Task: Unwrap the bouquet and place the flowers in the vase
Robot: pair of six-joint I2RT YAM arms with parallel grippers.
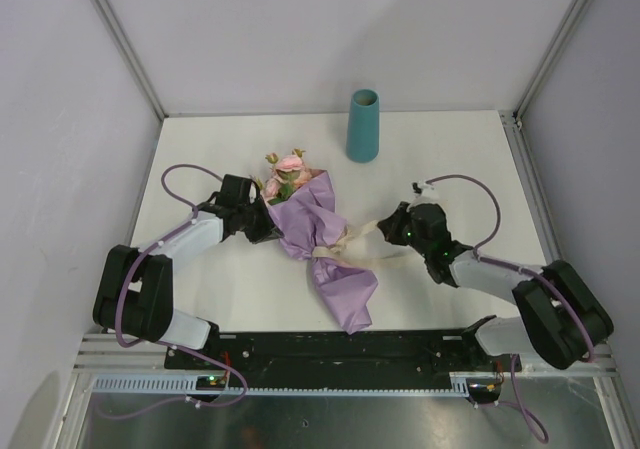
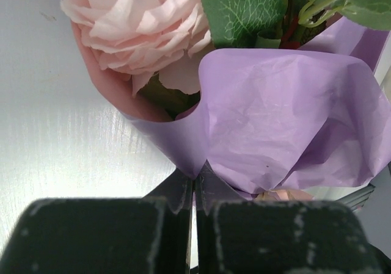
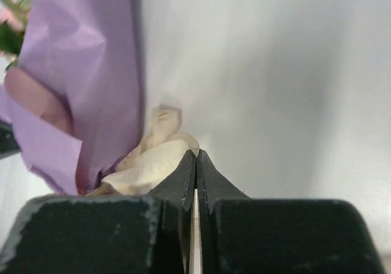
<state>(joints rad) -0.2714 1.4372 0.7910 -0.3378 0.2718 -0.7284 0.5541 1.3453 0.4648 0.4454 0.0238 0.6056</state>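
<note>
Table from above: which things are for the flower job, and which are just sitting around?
For the job: bouquet, flowers, vase, cream ribbon, left tool pinching the bouquet's paper, right tool pinching the ribbon.
Just there: white table, purple cables, metal rail.

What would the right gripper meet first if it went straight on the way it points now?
The cream ribbon, which lies at the right gripper's shut tips and seems pinched there; just beyond, probably the bouquet's lilac paper, though depth is unclear.
</note>
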